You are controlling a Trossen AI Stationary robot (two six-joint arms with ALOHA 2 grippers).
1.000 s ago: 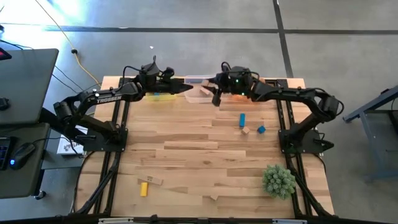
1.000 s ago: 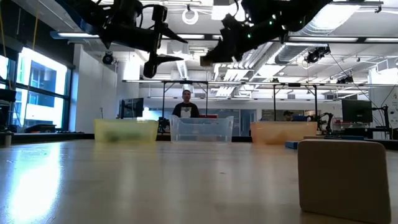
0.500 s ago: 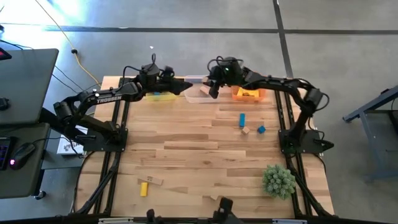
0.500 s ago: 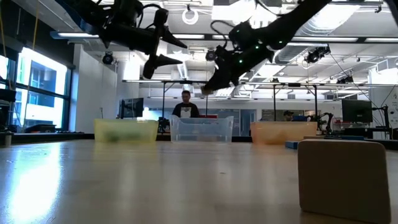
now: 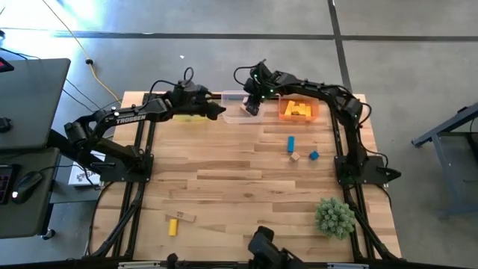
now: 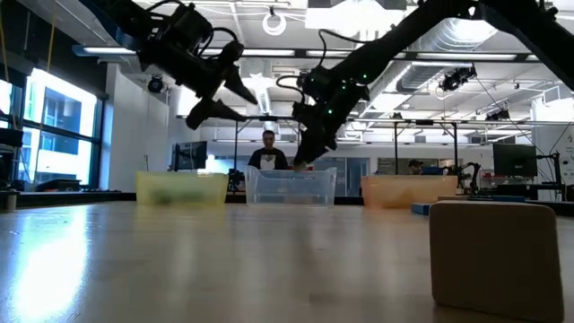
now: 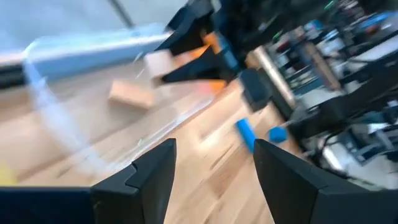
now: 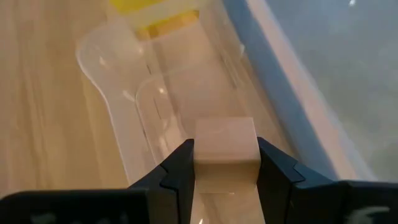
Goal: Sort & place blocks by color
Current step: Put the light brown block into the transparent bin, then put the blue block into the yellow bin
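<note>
My right gripper [image 5: 252, 109] is shut on a tan wooden cube [image 8: 225, 142] just above the clear bin [image 5: 236, 112] at the table's far edge; the low view shows this gripper [image 6: 301, 160] tipped down over the bin's rim [image 6: 290, 172]. A tan block [image 7: 132, 94] lies inside that bin. My left gripper [image 5: 221, 112] hangs open and empty between the yellow bin [image 5: 190, 116] and the clear bin. On the table lie a blue bar [image 5: 290, 143], a tan cube [image 5: 296, 156], a blue cube [image 5: 314, 155], a yellow bar [image 5: 173, 226] and a tan bar [image 5: 184, 217]. My right gripper pinches the tan cube by two opposite side faces [image 8: 200, 152] between its two fingers. The fingers slant down from the table's right side. The cube is lifted clear, held level above the clear bin's floor [image 8: 161, 106].
The orange bin [image 5: 299, 110] at the far right holds yellow blocks. A spiky green plant ball [image 5: 334, 217] sits near the right front. A tan block [image 6: 496, 256] stands close in the low view. A person [image 6: 269, 152] is beyond the table. A dark object [image 5: 261, 243] shows at the near edge.
My right gripper has sunk and tipped further downward, lowering the tan cube over the clear bin. My left gripper has tipped downward and rolled, staying almost where it was, still open.
</note>
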